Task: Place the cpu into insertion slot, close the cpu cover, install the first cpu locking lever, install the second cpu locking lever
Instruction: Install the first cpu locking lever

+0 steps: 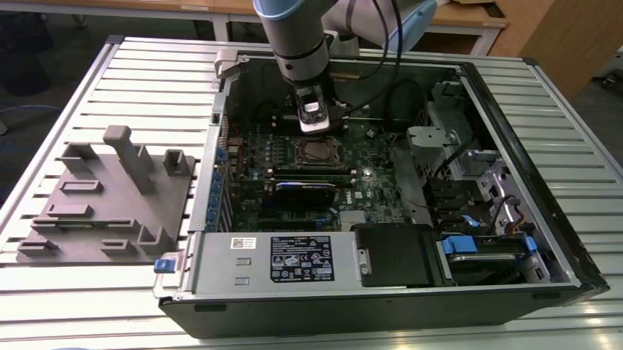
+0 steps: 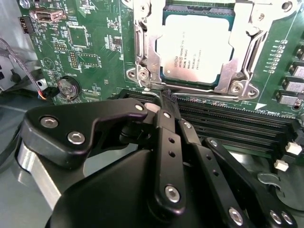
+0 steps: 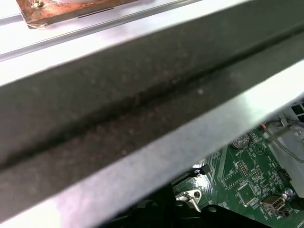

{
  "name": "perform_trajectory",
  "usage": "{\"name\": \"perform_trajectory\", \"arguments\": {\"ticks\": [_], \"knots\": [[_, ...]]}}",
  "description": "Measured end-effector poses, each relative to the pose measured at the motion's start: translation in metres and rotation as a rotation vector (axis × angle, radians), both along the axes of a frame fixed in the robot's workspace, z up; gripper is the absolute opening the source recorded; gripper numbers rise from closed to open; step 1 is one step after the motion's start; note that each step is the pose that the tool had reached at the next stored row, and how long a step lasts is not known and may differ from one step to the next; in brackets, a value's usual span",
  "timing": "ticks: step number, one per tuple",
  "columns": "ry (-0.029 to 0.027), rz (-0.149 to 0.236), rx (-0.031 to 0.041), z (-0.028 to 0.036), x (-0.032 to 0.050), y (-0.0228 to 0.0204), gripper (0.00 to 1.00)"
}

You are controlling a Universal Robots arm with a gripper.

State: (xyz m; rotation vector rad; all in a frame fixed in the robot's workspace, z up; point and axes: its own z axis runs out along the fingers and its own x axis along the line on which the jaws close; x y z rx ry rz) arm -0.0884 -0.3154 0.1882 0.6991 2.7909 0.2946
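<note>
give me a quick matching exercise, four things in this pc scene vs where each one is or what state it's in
1. cpu
2. cpu cover
3. gripper
4. grey fixture block

a. on the slatted table, at the exterior view's left of the case
b. seated in the insertion slot
c. tips at the lever wire beside the socket
d. lying flat over the chip's edges

Pairs: 1-b, 2-d, 3-c, 4-a

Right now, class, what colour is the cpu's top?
Silvery-grey metal, the cpu shows best in the second wrist view.

The gripper hangs just beside the closed cpu cover; memory slots lie beneath it.
</note>
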Motion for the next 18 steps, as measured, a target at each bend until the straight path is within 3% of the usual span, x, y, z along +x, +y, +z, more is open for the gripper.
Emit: {"name": "perform_trajectory", "arguments": {"ticks": [4,18], "knots": [[-0.0019,0.000,-0.0042,-0.0005,0.0001,0.0000,0.10],[-0.0005,0.000,-0.0064,0.0037,0.0002,0.0001,0.10]]}}
